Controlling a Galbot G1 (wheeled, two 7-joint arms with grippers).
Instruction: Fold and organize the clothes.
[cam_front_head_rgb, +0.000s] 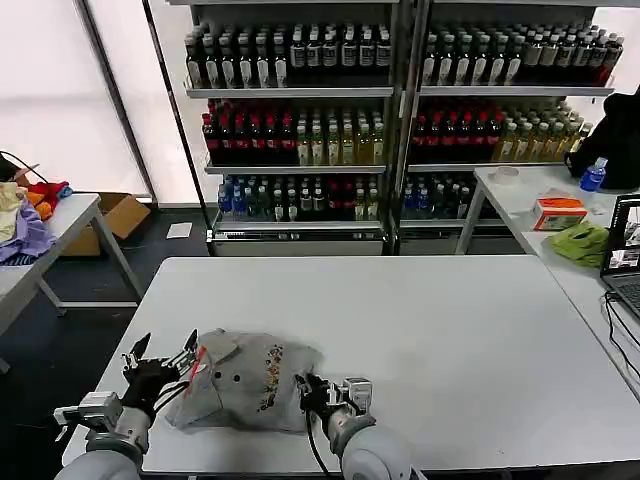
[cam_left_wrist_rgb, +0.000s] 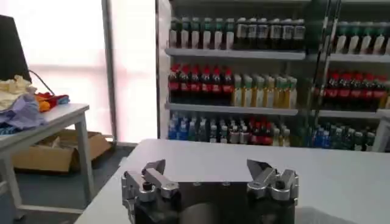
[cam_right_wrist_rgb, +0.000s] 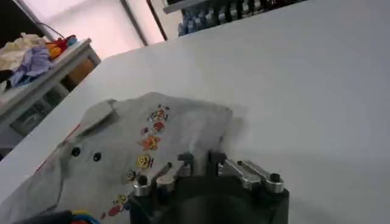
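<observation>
Head view: your white table (cam_front_head_rgb: 430, 330) carries one light grey polo shirt (cam_front_head_rgb: 245, 380), lying crumpled at about 7 o'clock on the tabletop, close to the near edge. Its collar, showing an orange-red lining, points toward 9 o'clock, and a strip of small multicolour print runs across the chest at the middle of the bundle.

Your left gripper (cam_front_head_rgb: 160, 358) sits at the 9 o'clock side of the shirt, beside the collar. Its fingers stand well apart, and they close on nothing. In the left wrist view the same left gripper (cam_left_wrist_rgb: 210, 176) shows its two fingertips spread wide, with bare tabletop (cam_left_wrist_rgb: 341, 176) beyond them.

Your right gripper (cam_front_head_rgb: 312, 388) rests at the 3 o'clock edge of the shirt, at the fabric's border. In the right wrist view the right gripper (cam_right_wrist_rgb: 198, 163) has its fingertips drawn close together at the shirt's edge (cam_right_wrist_rgb: 152, 146); whether cloth is pinched between them you cannot tell from these views. Two dark buttons and the printed strip lie to the left of the fingertips.

At 12 o'clock, behind the table, shelves of bottled drinks (cam_front_head_rgb: 300, 110) fill the background. At 10 o'clock a side table (cam_front_head_rgb: 45, 235) bears a heap of coloured garments (cam_front_head_rgb: 25, 215).
</observation>
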